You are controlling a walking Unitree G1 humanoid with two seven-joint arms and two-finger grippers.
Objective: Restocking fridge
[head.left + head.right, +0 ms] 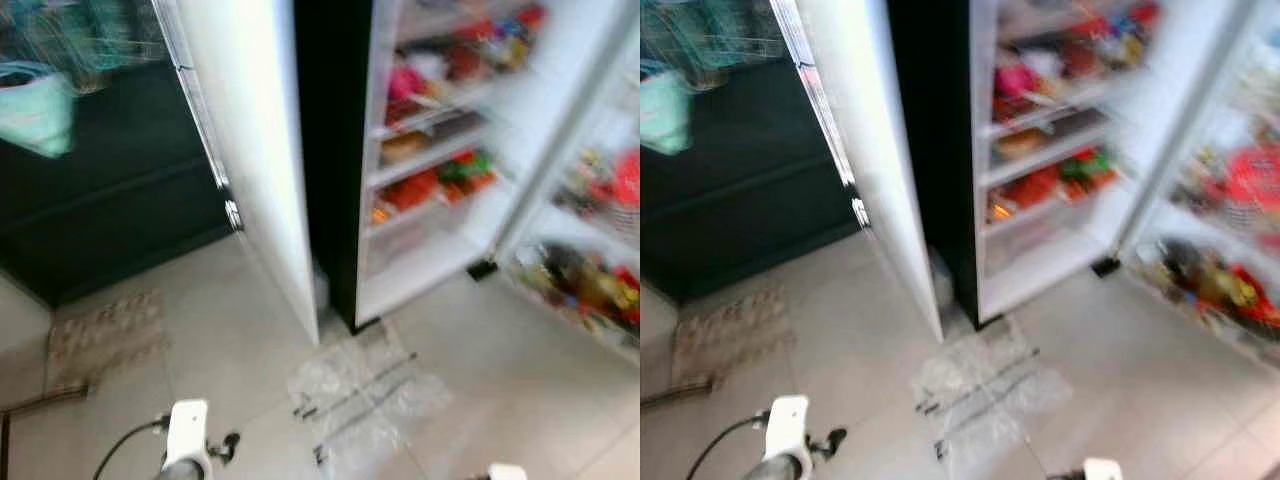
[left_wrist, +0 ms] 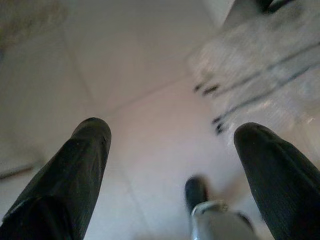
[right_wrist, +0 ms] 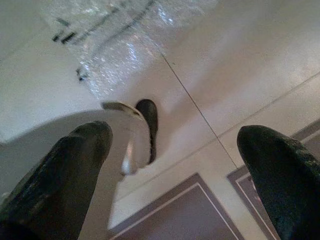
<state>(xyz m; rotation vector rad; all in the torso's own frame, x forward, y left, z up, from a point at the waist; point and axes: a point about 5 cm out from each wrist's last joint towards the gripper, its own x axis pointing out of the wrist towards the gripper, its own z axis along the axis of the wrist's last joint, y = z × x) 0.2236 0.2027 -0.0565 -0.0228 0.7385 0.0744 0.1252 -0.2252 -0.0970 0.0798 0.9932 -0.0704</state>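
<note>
An open fridge (image 1: 440,160) stands ahead on the right, its white shelves packed with blurred red, pink, orange and green items. Its right door (image 1: 590,250) is swung open, with door racks full of bottles and packets. A white door or panel (image 1: 255,150) stands edge-on to the left of the fridge. My left gripper (image 2: 170,165) hangs open over the tiled floor, holding nothing. The right gripper (image 3: 172,165) is open too, empty, above floor tiles. Both arms hang low, with their white wrist tops (image 1: 187,430) at the bottom edge of the head views.
A sheet of clear plastic wrap (image 1: 365,395) lies on the tiled floor in front of the fridge. A dark cabinet (image 1: 110,190) fills the left, with a small mat (image 1: 105,335) before it. A dark rug edge (image 3: 170,215) lies by my right foot.
</note>
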